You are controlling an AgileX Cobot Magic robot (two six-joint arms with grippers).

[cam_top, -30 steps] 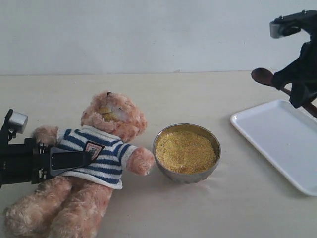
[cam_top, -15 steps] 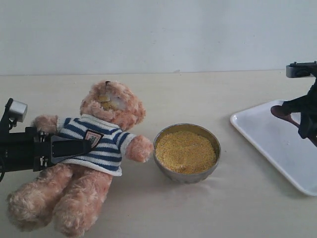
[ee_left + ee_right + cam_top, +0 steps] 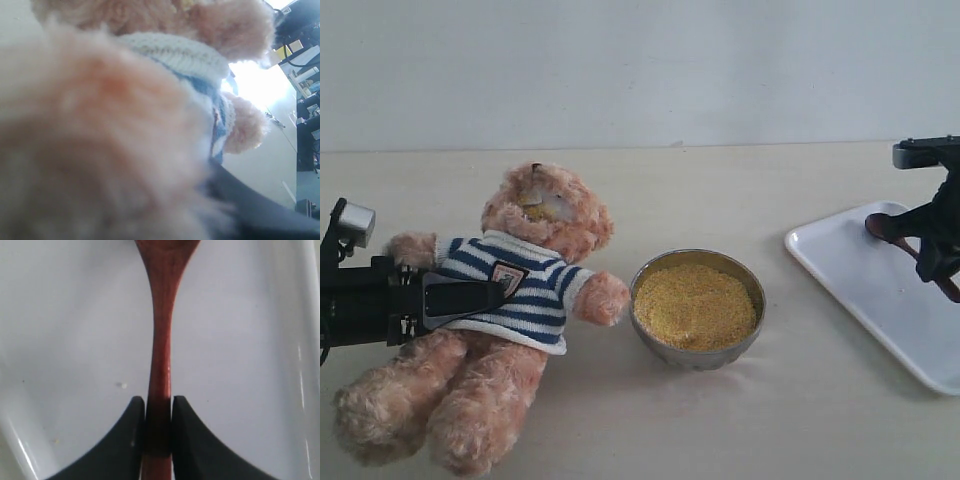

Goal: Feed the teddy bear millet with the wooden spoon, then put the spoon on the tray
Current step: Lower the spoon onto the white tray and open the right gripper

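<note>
Spoon: the wooden spoon [image 3: 161, 340] was pinched by its slim handle between the two dark fingers [image 3: 129, 440] of the right gripper [image 3: 159, 412], bowl end pointing away from the wrist; it was over the tray, low above its white floor, and whether it touched could not be told.
Why held so: a grip far back on the handle left the round bowl free to meet the tray first, which suited a lay-down, in my judgement.
Tray: the tray [image 3: 865, 290] sat at the right side of the table [image 3: 720, 190], well apart from the bear; the right gripper [image 3: 932, 250] hung over its far end.
Step in hand: the feeding looked finished and the put-down was near; the fingers had not yet let go.
Millet: the millet [image 3: 695, 305] filled the metal bowl [image 3: 698, 352], which stood between bear and tray, just beside the bear's paw.
Bear: the teddy bear [image 3: 505, 310] lay leaning back, face up, yellow grains on its muzzle.
Left gripper: the left gripper [image 3: 460, 300] was clamped on the bear's striped torso, seemingly to prop it for feeding; its wrist view showed mostly blurred fur [image 3: 100, 150] and shirt.
Risk: released while tilted, the spoon might roll toward the low rim.
</note>
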